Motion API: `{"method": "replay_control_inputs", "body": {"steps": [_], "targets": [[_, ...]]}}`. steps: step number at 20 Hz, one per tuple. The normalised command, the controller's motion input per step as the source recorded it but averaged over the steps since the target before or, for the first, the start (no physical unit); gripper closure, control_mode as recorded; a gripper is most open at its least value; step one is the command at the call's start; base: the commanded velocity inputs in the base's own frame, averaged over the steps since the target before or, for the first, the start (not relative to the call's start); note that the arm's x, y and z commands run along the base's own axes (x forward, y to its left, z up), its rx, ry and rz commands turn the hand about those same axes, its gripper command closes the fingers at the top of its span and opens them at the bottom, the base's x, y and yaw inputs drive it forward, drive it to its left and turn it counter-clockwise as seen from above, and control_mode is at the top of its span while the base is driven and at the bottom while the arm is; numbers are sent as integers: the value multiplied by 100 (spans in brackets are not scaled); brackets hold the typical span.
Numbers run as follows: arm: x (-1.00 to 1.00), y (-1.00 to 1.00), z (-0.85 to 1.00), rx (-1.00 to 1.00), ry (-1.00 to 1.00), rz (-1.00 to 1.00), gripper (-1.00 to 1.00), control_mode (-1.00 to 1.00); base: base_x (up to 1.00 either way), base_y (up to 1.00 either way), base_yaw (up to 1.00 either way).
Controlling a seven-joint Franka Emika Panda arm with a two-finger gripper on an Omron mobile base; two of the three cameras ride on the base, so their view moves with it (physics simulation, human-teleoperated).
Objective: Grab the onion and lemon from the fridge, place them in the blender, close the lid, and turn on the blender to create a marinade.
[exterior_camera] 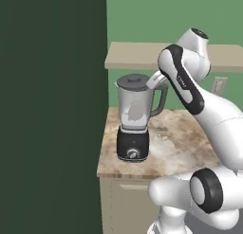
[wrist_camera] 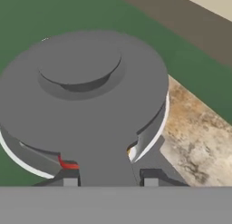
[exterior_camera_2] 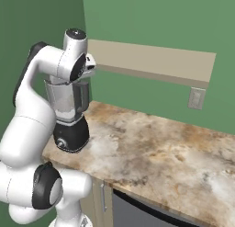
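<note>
A: Where is the lid sitting?
B: I'm seeing it on the blender, on the counter.
A: The hand?
B: I'm watching its 2 fingertips closed on either side of the lid's rim, gripping it.

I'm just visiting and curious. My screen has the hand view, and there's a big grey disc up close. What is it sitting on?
Observer: From the left base view, that lid caps the clear jug of a blender, which stands on a squat black base.
Operator: Is there a switch somewhere?
Observer: Yes, a round knob on the front of the black base.
Operator: And where does the whole thing stand?
Observer: Near the left end of a marbled counter, as the right base view shows.
</note>
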Motion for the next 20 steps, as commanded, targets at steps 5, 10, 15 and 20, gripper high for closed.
{"method": "replay_control_inputs", "body": {"steps": [5,10,15,20], "targets": [[0,0,-2,0,4,-10,100,-100,0,0,0],[0,-11,-2,0,8,-12,100,-100,0,0,0],[0,-17,-1,0,10,-12,-100,-100,0,0,0],[0,-19,0,0,8,-12,-100,-100,0,0,0]]}}
